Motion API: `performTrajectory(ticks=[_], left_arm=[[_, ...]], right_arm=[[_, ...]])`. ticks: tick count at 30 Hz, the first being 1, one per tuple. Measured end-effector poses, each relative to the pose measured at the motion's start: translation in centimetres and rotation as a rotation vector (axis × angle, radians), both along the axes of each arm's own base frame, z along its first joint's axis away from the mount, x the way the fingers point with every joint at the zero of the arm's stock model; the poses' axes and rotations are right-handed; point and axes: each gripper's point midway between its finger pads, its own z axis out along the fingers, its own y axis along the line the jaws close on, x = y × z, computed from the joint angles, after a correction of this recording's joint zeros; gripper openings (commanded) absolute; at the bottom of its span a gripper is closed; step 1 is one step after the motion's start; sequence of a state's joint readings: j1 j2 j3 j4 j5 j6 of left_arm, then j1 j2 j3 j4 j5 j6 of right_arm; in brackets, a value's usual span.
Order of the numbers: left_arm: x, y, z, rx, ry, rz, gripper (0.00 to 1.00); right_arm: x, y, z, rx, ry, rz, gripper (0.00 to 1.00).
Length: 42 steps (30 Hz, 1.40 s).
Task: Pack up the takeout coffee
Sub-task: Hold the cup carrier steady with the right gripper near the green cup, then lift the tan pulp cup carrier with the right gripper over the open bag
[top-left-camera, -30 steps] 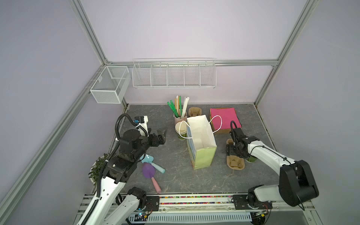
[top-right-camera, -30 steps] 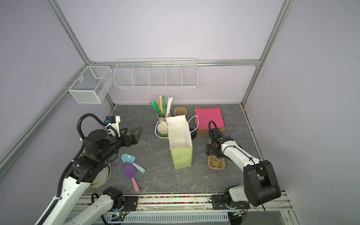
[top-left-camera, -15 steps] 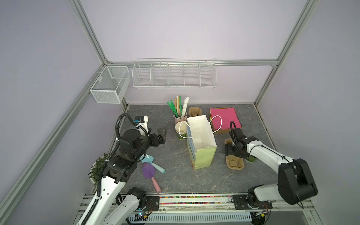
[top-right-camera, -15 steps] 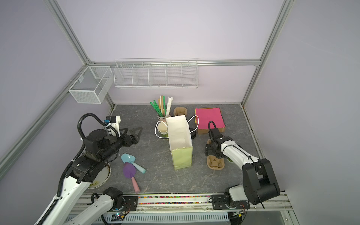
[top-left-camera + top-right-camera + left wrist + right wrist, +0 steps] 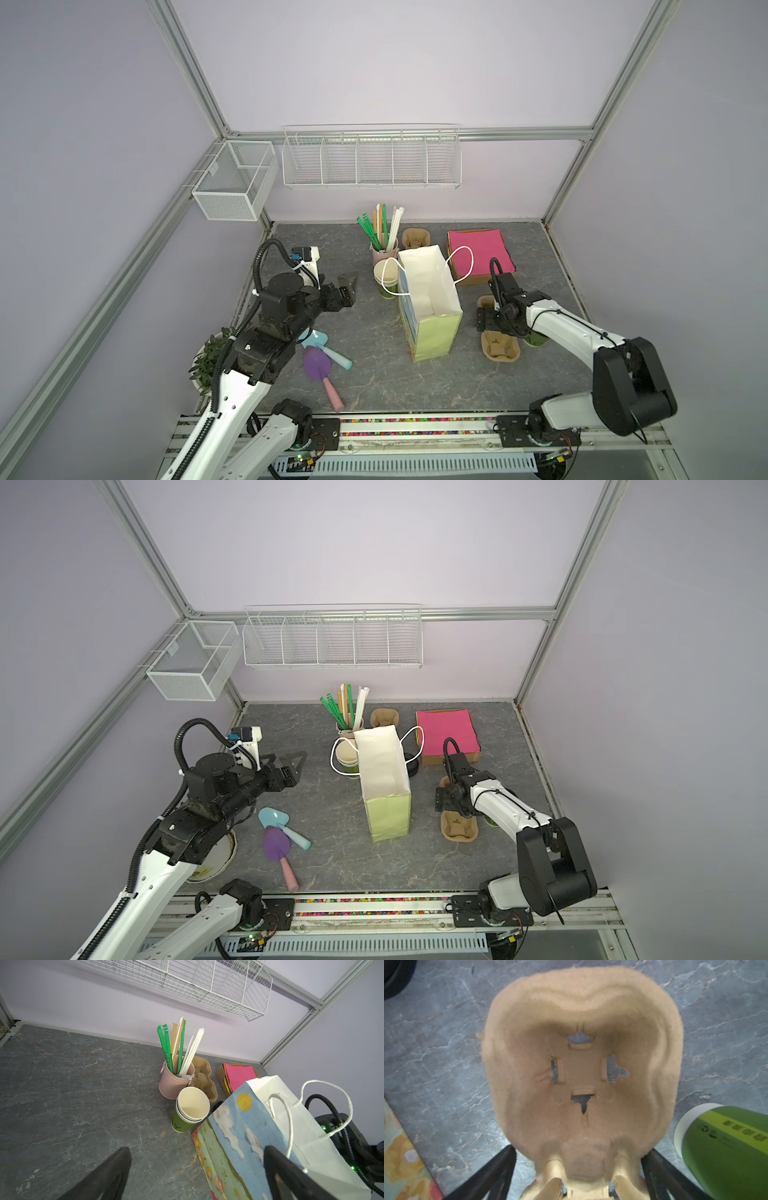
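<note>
Right wrist view: right gripper [image 5: 581, 1150] jaws just widened, open astride the pulp cup carrier [image 5: 581, 1074], left gripper [image 5: 197, 1150] open too, so takeout coffee [image 5: 726, 1147] sits unpacked on the table [image 5: 436, 1043] beside it.

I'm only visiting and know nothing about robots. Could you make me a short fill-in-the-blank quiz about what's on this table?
1. The straws stand in a ____ bucket.
2. The left end effector is ____ and grips nothing.
3. The well of the pulp cup carrier below the right end effector is ____.
4. The paper bag has rope handles coloured ____.

Missing words: pink; open; empty; white.
</note>
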State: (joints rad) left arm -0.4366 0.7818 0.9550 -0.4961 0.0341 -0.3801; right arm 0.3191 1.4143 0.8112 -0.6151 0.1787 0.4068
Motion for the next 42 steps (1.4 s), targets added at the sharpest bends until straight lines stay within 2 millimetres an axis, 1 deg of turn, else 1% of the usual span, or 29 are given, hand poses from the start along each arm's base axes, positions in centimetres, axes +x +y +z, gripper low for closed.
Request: performTrajectory(ticks=[3, 6, 10, 17, 21, 24, 27, 30, 35, 39, 42], left_arm=[[0.0, 0.0, 0.0, 0.0, 0.0, 0.0, 0.99], [0.0, 0.0, 0.0, 0.0, 0.0, 0.0, 0.99], [0.0, 0.0, 0.0, 0.0, 0.0, 0.0, 0.99], [0.0, 0.0, 0.0, 0.0, 0.0, 0.0, 0.99], [-0.1, 0.0, 0.1, -0.002, -0.004, 0.0, 0.99], [-0.1, 0.0, 0.1, -0.002, -0.004, 0.0, 0.99], [-0.1, 0.0, 0.1, -0.002, -0.004, 0.0, 0.99], [-0.1, 0.1, 0.2, -0.003, -0.005, 0.0, 0.99], [-0.3, 0.1, 0.4, -0.006, -0.012, 0.0, 0.99], [-0.7, 0.3, 1.0, -0.015, -0.032, 0.0, 0.99], [-1.0, 0.5, 1.4, -0.023, -0.047, 0.0, 0.99]], right_arm=[[-0.1, 0.2, 0.0, -0.001, 0.0, 0.008, 0.87], [-0.1, 0.2, -0.1, -0.001, 0.004, 0.009, 0.85], [-0.1, 0.3, -0.3, -0.002, 0.009, 0.009, 0.8], [-0.2, 0.4, -0.2, -0.004, 0.012, 0.011, 0.79], [-0.4, 0.5, 0.7, -0.002, 0.008, 0.019, 0.8], [-0.3, 0.7, 2.5, 0.008, -0.028, 0.024, 0.8], [0.4, 0.9, 5.3, 0.027, -0.097, 0.025, 0.8], [0.6, 0.9, 7.8, 0.041, -0.159, 0.023, 0.8], [0.0, 0.4, 11.6, 0.043, -0.232, 0.018, 0.8], [-0.6, -0.1, 15.1, 0.051, -0.303, 0.018, 0.8], [-1.3, -0.5, 18.2, 0.065, -0.364, 0.022, 0.8]])
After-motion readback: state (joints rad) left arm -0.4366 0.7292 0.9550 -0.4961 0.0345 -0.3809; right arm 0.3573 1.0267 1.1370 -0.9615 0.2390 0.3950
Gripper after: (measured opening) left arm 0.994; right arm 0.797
